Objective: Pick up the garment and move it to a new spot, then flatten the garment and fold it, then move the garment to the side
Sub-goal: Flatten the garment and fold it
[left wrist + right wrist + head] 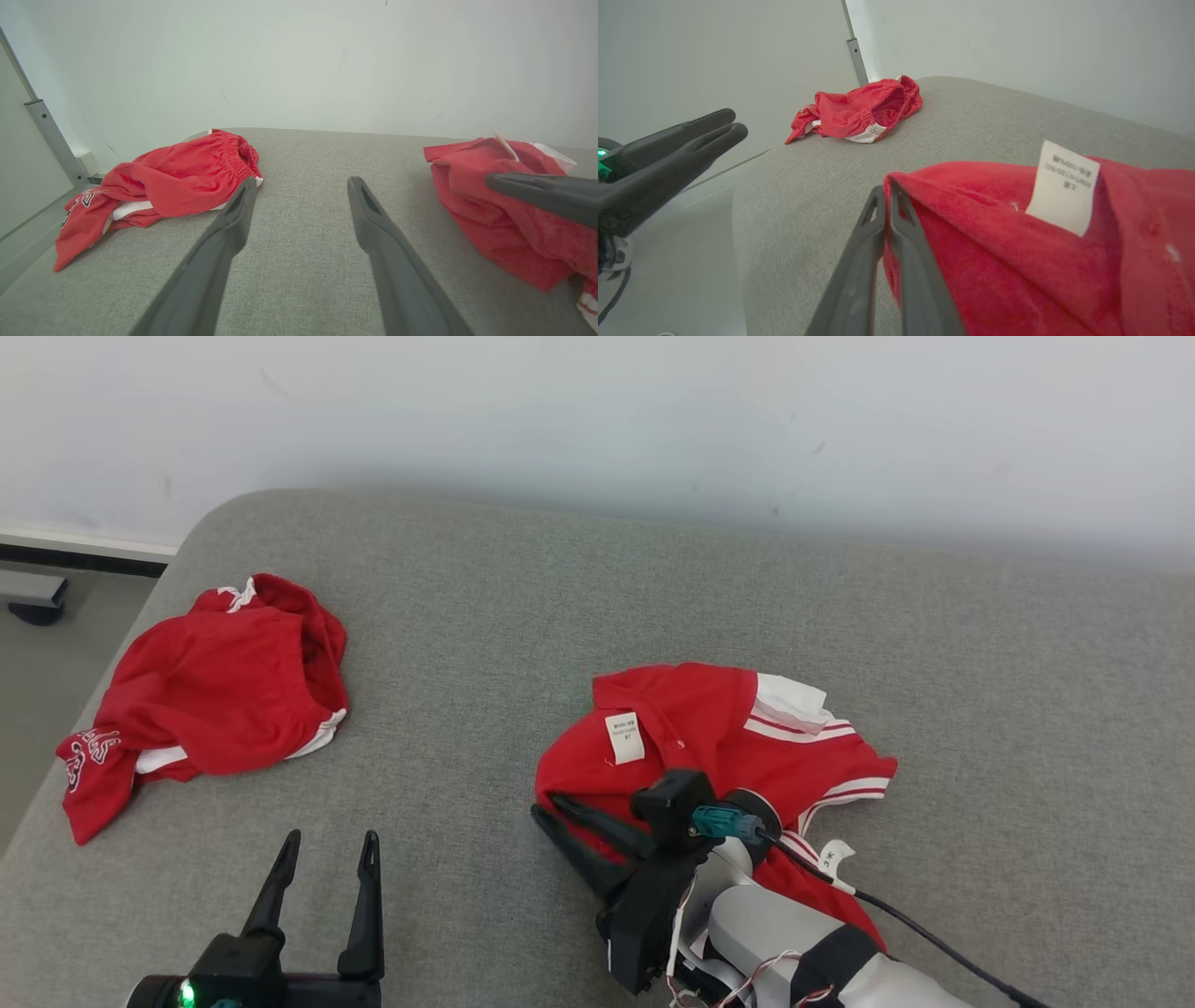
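Observation:
The garment (709, 728) is a crumpled red top with white striped trim and a white label, lying at the middle of the grey padded surface (653, 588). My right gripper (543, 805) lies low at the garment's near-left edge, fingers together and pinching the red cloth. In the right wrist view the fabric (1017, 261) hangs from the shut fingertips (886, 189). My left gripper (331, 840) stands open over bare surface at the lower left, holding nothing. In the left wrist view its gripper (302, 183) points between the two red heaps, with the garment (490, 219) at the right.
A second red piece, shorts with white trim (215, 700), lies bunched at the surface's left edge. Beyond that rounded edge the floor (56, 644) drops away. A pale wall (597, 420) backs the surface. A black cable (934, 943) trails from my right wrist.

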